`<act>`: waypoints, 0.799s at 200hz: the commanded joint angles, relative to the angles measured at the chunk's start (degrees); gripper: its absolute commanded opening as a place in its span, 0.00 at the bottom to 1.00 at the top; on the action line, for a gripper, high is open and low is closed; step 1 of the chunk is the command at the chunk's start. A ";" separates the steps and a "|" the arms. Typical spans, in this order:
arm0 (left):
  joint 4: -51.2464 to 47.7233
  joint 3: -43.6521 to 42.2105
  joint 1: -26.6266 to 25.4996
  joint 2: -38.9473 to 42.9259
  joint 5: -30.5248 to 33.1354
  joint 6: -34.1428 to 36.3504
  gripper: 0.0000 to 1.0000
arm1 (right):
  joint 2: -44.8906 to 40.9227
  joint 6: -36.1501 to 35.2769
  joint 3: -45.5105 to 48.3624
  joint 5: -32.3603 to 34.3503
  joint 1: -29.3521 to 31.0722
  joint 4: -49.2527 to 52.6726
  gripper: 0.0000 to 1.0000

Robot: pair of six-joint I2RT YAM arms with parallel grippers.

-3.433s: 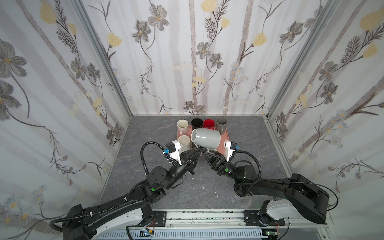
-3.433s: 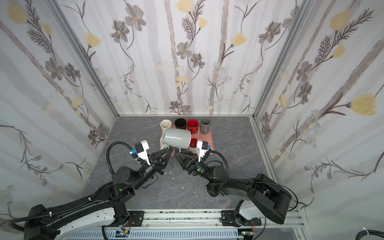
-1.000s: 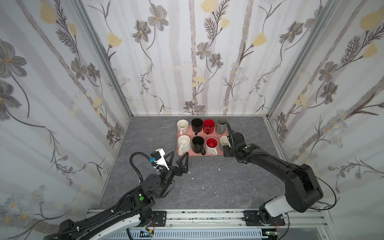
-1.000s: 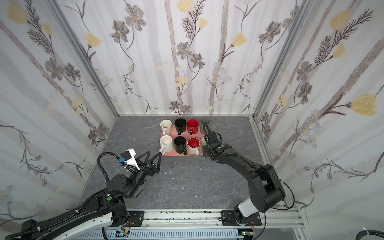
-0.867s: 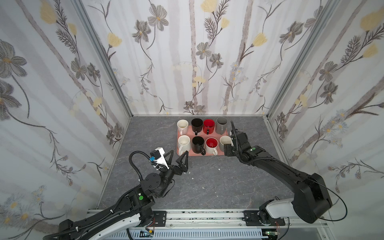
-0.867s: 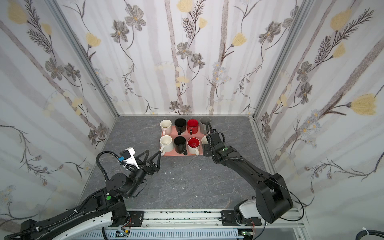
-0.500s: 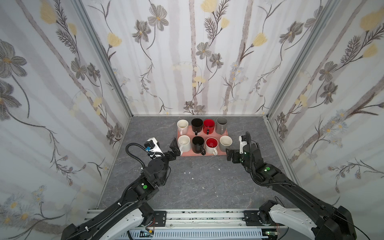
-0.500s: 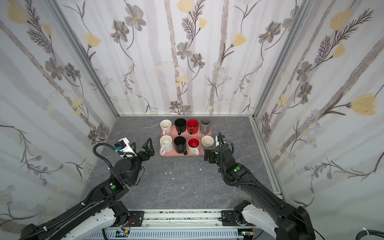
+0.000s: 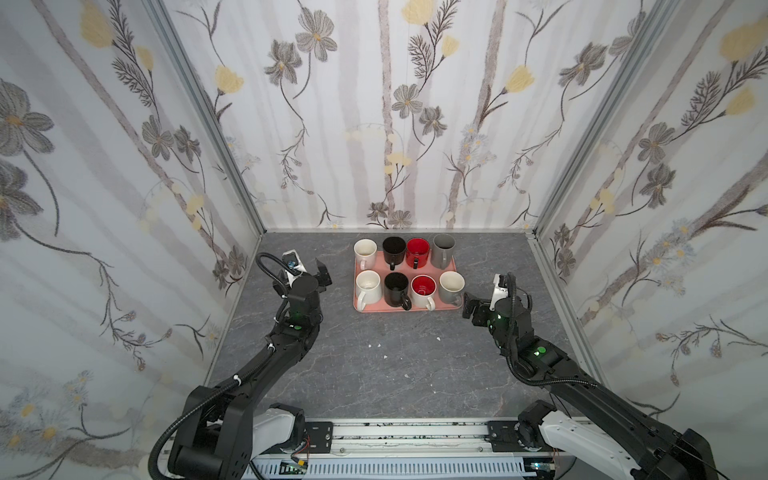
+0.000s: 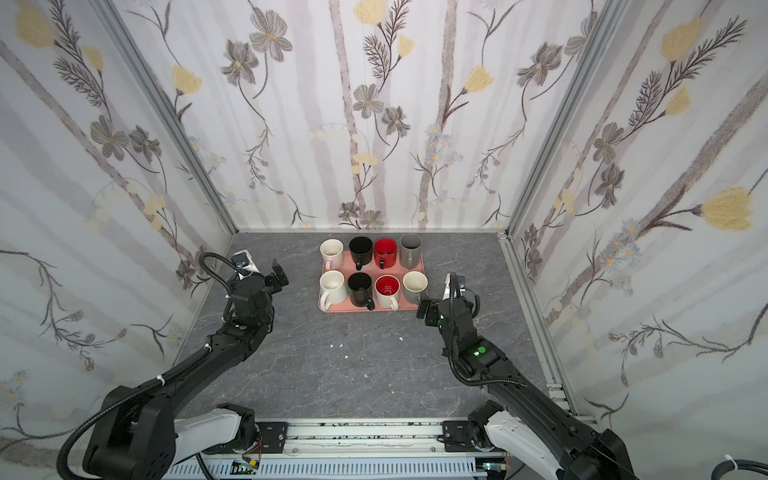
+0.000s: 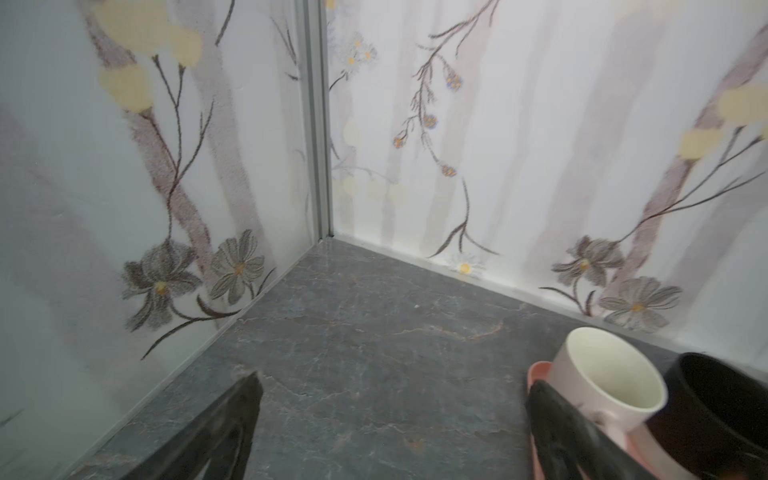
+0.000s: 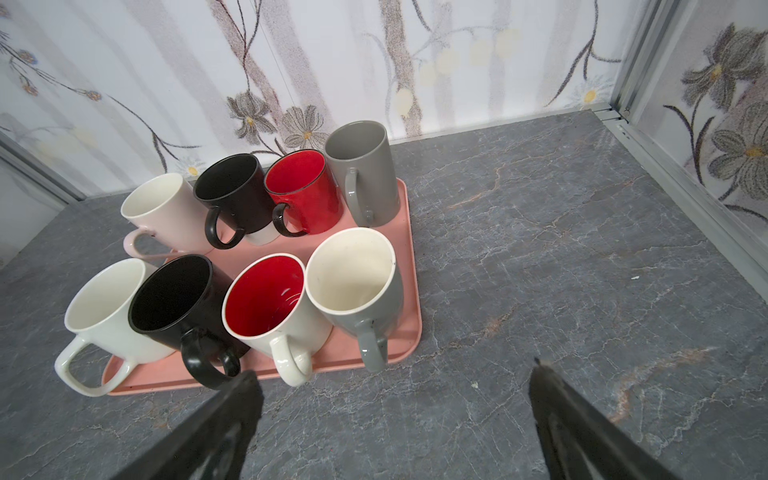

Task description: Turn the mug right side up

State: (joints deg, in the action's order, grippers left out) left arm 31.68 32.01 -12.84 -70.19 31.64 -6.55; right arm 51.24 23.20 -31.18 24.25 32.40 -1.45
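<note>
The grey mug (image 9: pixel 451 286) (image 10: pixel 414 286) (image 12: pixel 353 286) with a white inside stands upright, mouth up, at the front right corner of the pink tray (image 9: pixel 409 310) (image 12: pixel 401 232). My right gripper (image 9: pixel 470 306) (image 10: pixel 424 309) (image 12: pixel 395 370) is open and empty, just off the tray's front right corner, apart from the mug. Left of the tray, my left gripper (image 9: pixel 322 272) (image 10: pixel 277 272) (image 11: pixel 392 382) is open and empty over bare floor, with a pale mug (image 11: pixel 606 374) beside one finger.
Several other mugs stand upright on the tray: white (image 9: pixel 368 286), black (image 9: pixel 395 286), red-lined white (image 9: pixel 423 287), and a back row ending in a tall grey one (image 9: pixel 442 250). Flowered walls close three sides. Small white crumbs (image 9: pixel 378 345) lie on the grey floor.
My right gripper opened, came off the grey mug and drew back to the tray's front right. The left arm swung from the tray's front left corner out to the left and toward the back wall.
</note>
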 commanded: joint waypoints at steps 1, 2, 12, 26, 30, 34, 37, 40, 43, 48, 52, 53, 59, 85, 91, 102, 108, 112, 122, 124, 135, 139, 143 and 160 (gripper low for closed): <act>7.38 -2.24 2.91 -4.59 -4.15 3.62 1.00 | -0.61 -1.18 0.82 0.12 -0.33 -3.29 1.00; 7.63 -2.45 2.95 -4.90 -4.05 3.72 1.00 | -0.62 -1.21 0.84 0.20 -0.33 -3.29 1.00; 11.25 -4.37 3.47 -7.14 -3.80 4.73 1.00 | -0.62 -1.23 0.94 0.59 -0.56 -3.38 1.00; 17.30 -7.34 3.70 -9.39 -5.04 6.65 1.00 | -0.70 -1.20 1.03 1.92 -0.76 -3.59 1.00; 19.34 -8.34 3.74 -9.92 -5.26 7.08 1.00 | -0.77 -1.15 1.19 2.60 -0.81 -3.76 1.00; 21.62 -9.47 3.79 -10.27 -5.48 7.39 1.00 | -0.86 -1.08 1.28 3.24 -0.88 -3.98 0.99; 23.46 -10.22 3.74 -10.59 -5.64 7.67 1.00 | -0.88 -0.93 1.37 3.78 -0.93 -4.11 1.00; 25.27 -10.94 3.83 -11.06 -5.90 7.71 1.00 | -1.00 -0.76 1.58 4.31 -0.98 -4.27 1.00; 26.26 -11.41 4.00 -11.42 -6.61 7.34 1.00 | -1.12 -0.63 1.68 4.71 -1.04 -4.57 1.00; 27.22 -11.88 4.41 -12.08 -8.01 7.02 1.00 | -1.35 -0.72 2.03 5.00 -1.16 -5.05 1.00; 28.36 -12.12 4.45 -12.84 -8.53 7.20 1.00 | -1.53 -0.85 2.29 5.18 -1.27 -5.63 1.00; 28.66 -12.14 4.43 -13.12 -8.66 7.23 1.00 | -1.60 -0.91 2.41 5.18 -1.32 -5.78 1.00; 29.79 -12.15 4.40 -14.46 -9.02 7.33 1.00 | -1.83 -0.84 3.05 5.57 -1.44 -6.69 1.00; 35.52 -13.08 4.37 -18.71 -9.17 7.41 1.00 | -3.05 -0.28 5.97 6.23 -2.92 -12.39 1.00; 34.75 -13.04 5.21 -18.68 -10.02 6.46 1.00 | -3.16 -0.48 6.65 6.30 -3.33 -14.16 1.00; 34.78 -12.89 6.72 -18.81 -12.79 5.37 1.00 | -3.17 -0.99 7.87 6.74 -4.11 -17.09 1.00; 33.35 -12.38 7.51 -18.73 -14.85 4.87 1.00 | -3.01 -1.19 8.38 7.36 -4.62 -18.46 1.00; 33.27 -12.17 8.00 -18.99 -15.86 4.75 1.00 | -2.87 -1.10 8.67 7.86 -4.90 -19.43 1.00; 32.18 -11.99 9.20 -18.75 -18.91 4.00 1.00 | -2.44 -0.62 9.63 9.49 -5.67 -21.61 1.00; 32.34 -12.09 9.40 -18.80 -19.49 3.98 1.00 | -2.39 -0.48 9.79 9.85 -5.79 -22.05 1.00; 34.43 -13.36 9.91 -18.62 -21.88 3.98 1.00 | -2.08 -0.30 10.70 10.94 -6.46 -24.30 1.00; 35.39 -13.83 10.19 -18.69 -22.58 3.89 1.00 | -2.01 -0.87 11.05 11.14 -6.89 -25.49 1.00; 36.48 -14.48 10.52 -18.73 -23.61 3.79 1.00 | -1.80 -1.83 11.29 11.11 -7.12 -26.63 1.00; 46.88 -18.75 10.59 -21.06 -22.29 3.66 1.00 | -0.89 -7.66 11.50 12.89 -8.90 -30.99 1.00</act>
State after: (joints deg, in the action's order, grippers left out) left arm 66.41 16.80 -2.50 -89.52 11.68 -1.80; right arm 49.52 21.56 -19.90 33.17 25.10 -21.78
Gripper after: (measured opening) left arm 0.995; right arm 0.996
